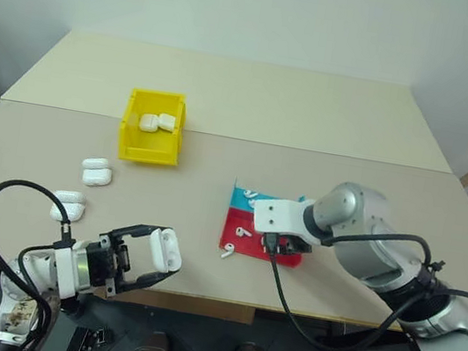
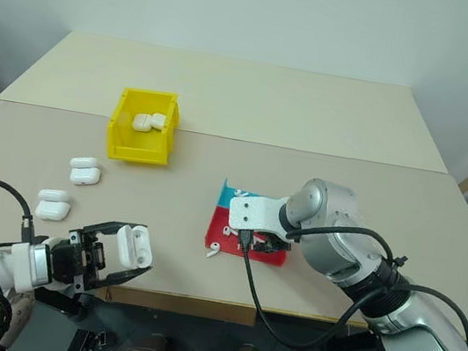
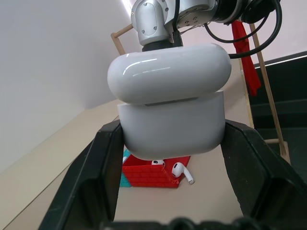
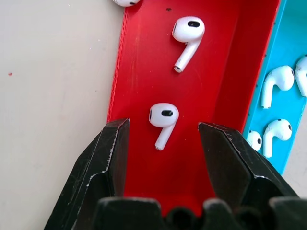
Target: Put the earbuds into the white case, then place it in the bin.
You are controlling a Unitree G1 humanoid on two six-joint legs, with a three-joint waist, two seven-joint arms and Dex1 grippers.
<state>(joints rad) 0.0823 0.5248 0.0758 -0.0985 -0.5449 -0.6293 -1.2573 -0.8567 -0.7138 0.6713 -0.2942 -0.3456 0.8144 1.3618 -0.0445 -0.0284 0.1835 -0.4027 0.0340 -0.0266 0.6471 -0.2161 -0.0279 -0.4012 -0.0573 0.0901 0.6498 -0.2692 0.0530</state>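
The arms were shiny silver with round joints. Black cables looped beside them. Each claw (image 1: 150, 256) had two black fingers.

Probably a lab or test room: a bare beige table (image 1: 229, 95) against plain white walls (image 1: 243, 8).

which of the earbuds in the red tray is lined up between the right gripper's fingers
The tiny glossy white stemmed earbud nearest the open right gripper, lying between its two black fingers. The other earbud in the red tray section lies farther ahead, beyond the fingertips.
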